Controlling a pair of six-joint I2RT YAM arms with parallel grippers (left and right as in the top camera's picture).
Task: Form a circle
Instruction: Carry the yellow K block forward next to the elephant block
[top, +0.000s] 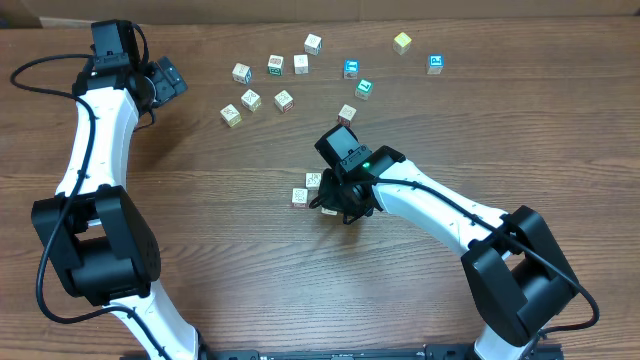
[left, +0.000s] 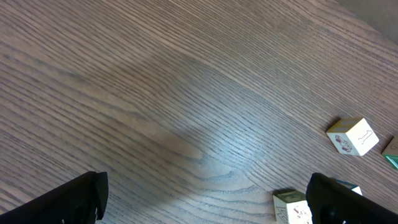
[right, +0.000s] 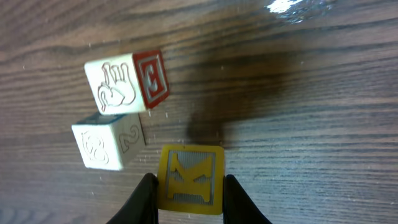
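Pinching a yellow cube between its narrowed jaws, the right end effector sits low over the tabletop at the circle, which is only a small clump. Ahead of the fingertips and to their left stand a whitish cube and, beyond it, a red-marked cube, close together. The held cube lies just beside the whitish one, with a narrow gap between. The left end effector, spread wide and empty, is well apart from the clump and nearer the loose cubes, so the right arm looks better placed.
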